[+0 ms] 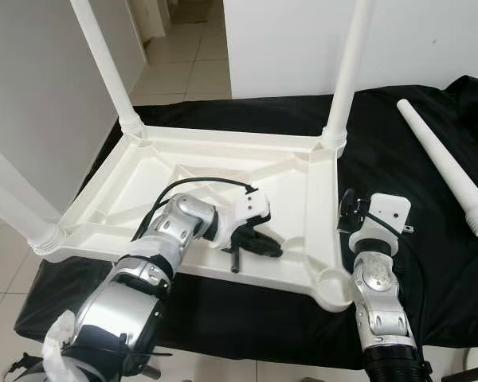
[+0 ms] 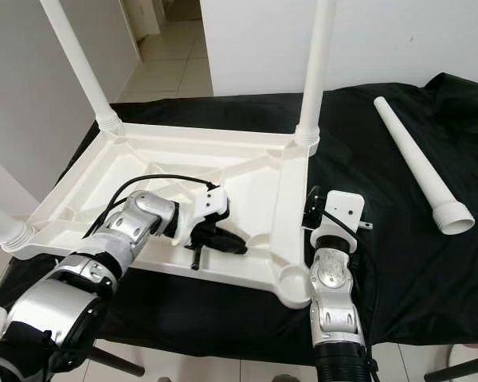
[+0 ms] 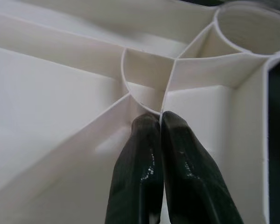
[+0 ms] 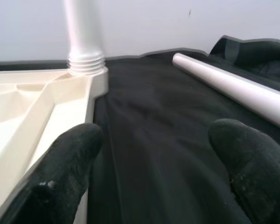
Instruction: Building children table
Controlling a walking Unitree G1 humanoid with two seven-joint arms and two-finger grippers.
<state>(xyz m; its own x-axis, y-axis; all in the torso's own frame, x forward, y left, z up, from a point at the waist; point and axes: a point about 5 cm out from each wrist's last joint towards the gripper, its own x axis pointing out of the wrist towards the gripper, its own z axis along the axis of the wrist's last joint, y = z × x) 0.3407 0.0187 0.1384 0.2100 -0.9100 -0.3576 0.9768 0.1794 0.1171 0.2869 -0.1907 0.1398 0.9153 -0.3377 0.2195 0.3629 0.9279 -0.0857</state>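
Tabletop (image 1: 223, 171), white plastic and turned underside up, lies on the black cloth (image 1: 398, 175) that covers the counter, which puts its ribbed underside and corner sockets within reach for fitting legs. Three legs stand screwed in: the far-left leg (image 1: 103, 64), the far-right leg (image 1: 349, 68) and a near-left leg (image 1: 12, 211); the near-right socket (image 1: 332, 285) is empty. The loose leg (image 1: 446, 163) meant for it, judging from the task, lies on the cloth well apart to the right, its wide threaded end toward the robot. The left gripper (image 1: 251, 243) reaches into the tray-like underside, and the left wrist view shows its fingers (image 3: 144, 168) pressed together on a thin upright rib (image 3: 144, 100) near that empty socket; this looks like a hold to move the tabletop into a better position before a leg is fitted. The right gripper (image 4: 154, 154) hovers just beside the tabletop's right edge, over bare cloth, its fingers spread wide with nothing between them, pointing toward the loose leg. I judge the remaining work to be fetching that leg and seating it; the cloth is slack, so the leg could roll as it is grasped.
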